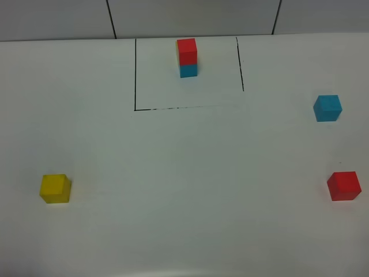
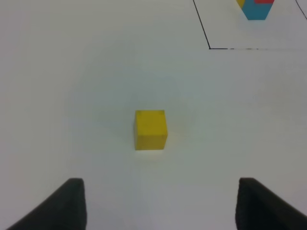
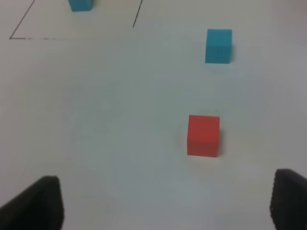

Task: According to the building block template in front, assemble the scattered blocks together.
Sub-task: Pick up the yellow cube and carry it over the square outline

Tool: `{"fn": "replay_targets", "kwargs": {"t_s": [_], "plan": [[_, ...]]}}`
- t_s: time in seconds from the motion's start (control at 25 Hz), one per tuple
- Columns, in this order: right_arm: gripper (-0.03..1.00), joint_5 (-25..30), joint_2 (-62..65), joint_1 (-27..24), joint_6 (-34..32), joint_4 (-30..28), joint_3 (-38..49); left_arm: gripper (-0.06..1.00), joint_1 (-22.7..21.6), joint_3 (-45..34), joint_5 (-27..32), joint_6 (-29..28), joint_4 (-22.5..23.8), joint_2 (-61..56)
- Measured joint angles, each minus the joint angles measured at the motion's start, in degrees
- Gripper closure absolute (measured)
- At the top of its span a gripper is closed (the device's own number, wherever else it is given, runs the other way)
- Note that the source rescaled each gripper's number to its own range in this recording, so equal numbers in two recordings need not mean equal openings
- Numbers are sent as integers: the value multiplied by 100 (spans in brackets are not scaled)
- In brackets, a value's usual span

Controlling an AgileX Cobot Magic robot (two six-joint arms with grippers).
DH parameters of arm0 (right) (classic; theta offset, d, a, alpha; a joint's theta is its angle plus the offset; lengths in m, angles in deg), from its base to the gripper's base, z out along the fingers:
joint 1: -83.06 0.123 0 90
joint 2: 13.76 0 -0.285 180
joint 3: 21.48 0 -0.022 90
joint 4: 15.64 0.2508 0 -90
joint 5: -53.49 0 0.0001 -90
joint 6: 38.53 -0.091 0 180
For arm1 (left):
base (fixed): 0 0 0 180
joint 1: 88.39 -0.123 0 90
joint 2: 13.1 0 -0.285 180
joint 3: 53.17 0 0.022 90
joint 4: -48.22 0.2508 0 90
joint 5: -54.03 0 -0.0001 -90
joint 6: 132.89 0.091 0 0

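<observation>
Blocks lie well apart on the white table (image 1: 184,231), and we place each by the building block template (image 1: 187,57); far to its left and much nearer the robot's side sits the yellow cube (image 1: 55,188), flat on one face and touching nothing; the left gripper (image 2: 163,206) looks down on that cube from the near side, jaws spread wide and empty, the cube lying ahead of the gap and not yet between them, which we read as a line-up for a first grasp; the template itself stands at the far edge, inside the black outline (image 1: 135,75) that marks it off as a pattern to copy and not as loose stock; from above we see red stacked on cyan, with only a sliver of yellow at its left side, so exactly where its yellow piece sits we cannot tell; to the template's right and a little nearer the robot sits the cyan cube (image 1: 327,108), outside the outline; further toward the robot on that same side rests the red cube (image 1: 344,186), apart from the cyan one; the right gripper (image 3: 165,203) faces both, jaws likewise wide with nothing held, the red cube closest ahead of it; we judge that assembly has not begun, since all three single cubes are unjoined.
</observation>
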Motion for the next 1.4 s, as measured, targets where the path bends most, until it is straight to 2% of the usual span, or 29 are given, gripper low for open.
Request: {"fn": "replay_targets", "kwargs": {"t_s": [1.4], "plan": [[22, 0, 0, 0, -33, 45, 0, 49, 0, 0, 0, 0, 0, 0]]}}
